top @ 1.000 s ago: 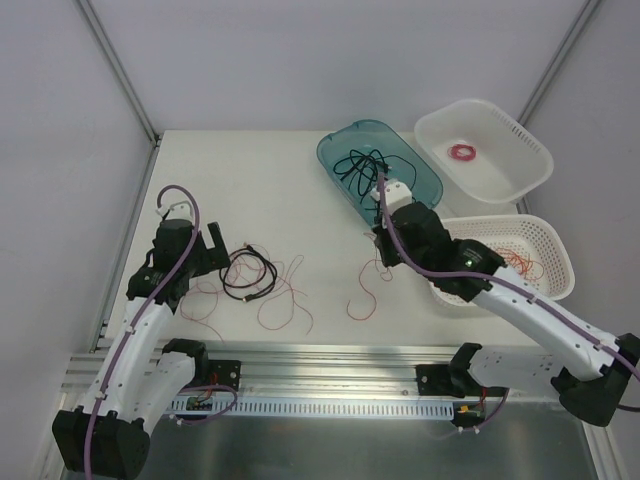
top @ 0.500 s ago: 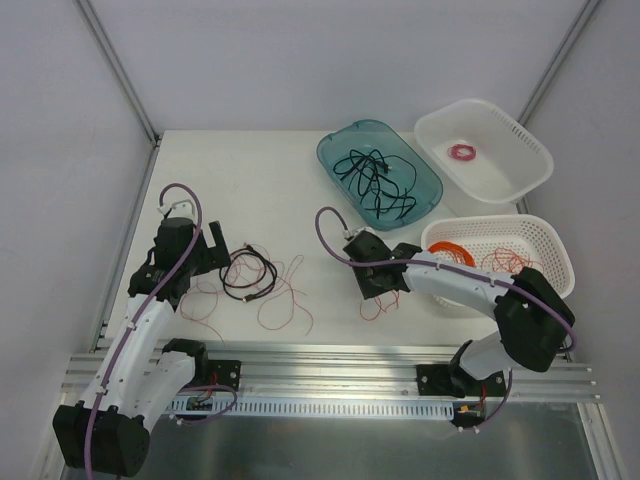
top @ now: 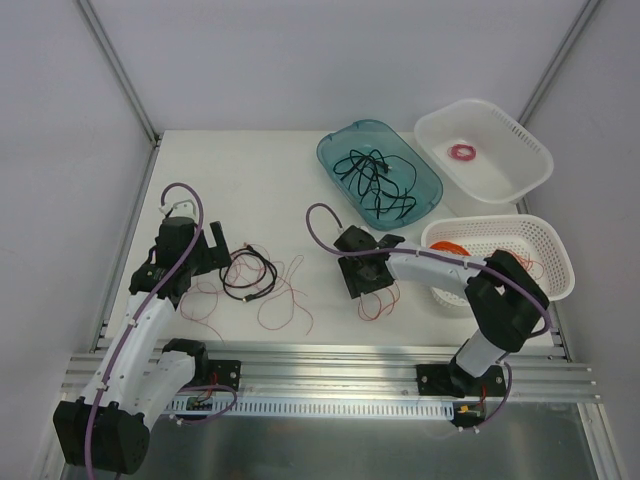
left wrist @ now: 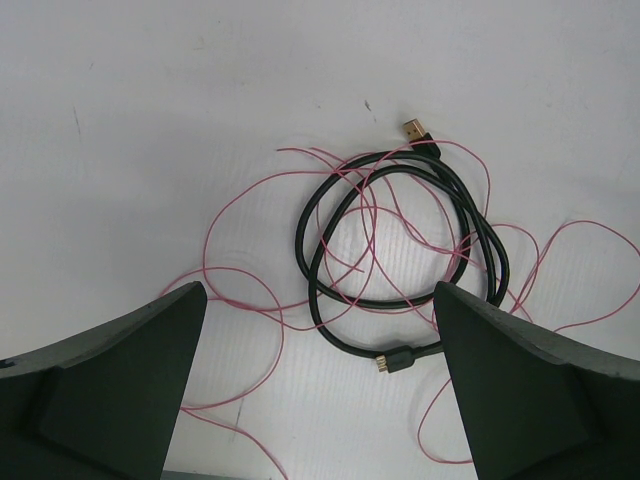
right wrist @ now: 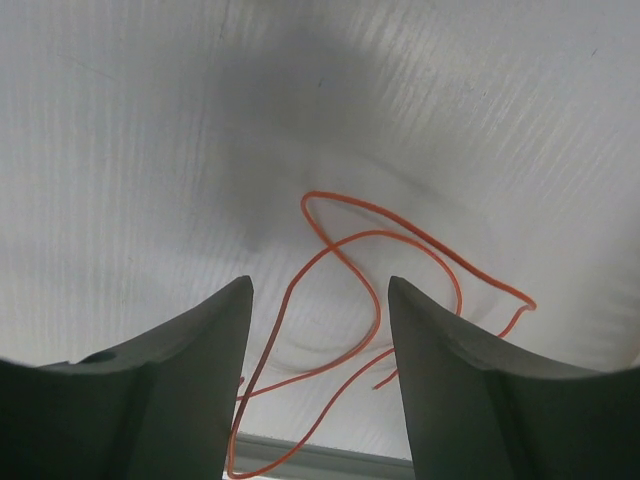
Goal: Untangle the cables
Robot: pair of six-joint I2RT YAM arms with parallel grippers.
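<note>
**Two patches of cable, an open pincer over each**

The main knot of the cables lies on the left-middle of the table [top: 250, 180]. There a black cord [top: 250, 272] is coiled in a loose double loop, with a small plug at each end. Hair-thin red wires [top: 285, 300] are threaded through it and sprawl out to the left, the right and the near side.

In the left wrist view the black cord [left wrist: 398, 358] and the red wires [left wrist: 345, 185] lie flat on the table just beyond the left pincer [left wrist: 320, 290]. One plug sits between the fingertips and the rest lies farther out. We see this pincer spread wide, holding nothing. From above, the left pincer [top: 215, 245] stands just left of the knot.

A separate loose red wire [top: 375, 305] lies to the right of centre, well apart from the knot. The right pincer [top: 362, 275] is directly over its far end. In the right wrist view the loose red wire [right wrist: 350, 203] curls on the table under the right pincer [right wrist: 320, 285]. Its tail runs down through the gap between the fingers. The jaws stand apart and we see no grip on it.

Farther out, black cords [top: 375, 175] lie in a teal tray [top: 335, 150] just right of centre. Beside the tray, a white basket [top: 500, 110] holds a pink ring coil [top: 463, 152]. Nearer, a latticed basket [top: 560, 270] holds an orange coil [top: 452, 247] and some thin red strands.
</note>
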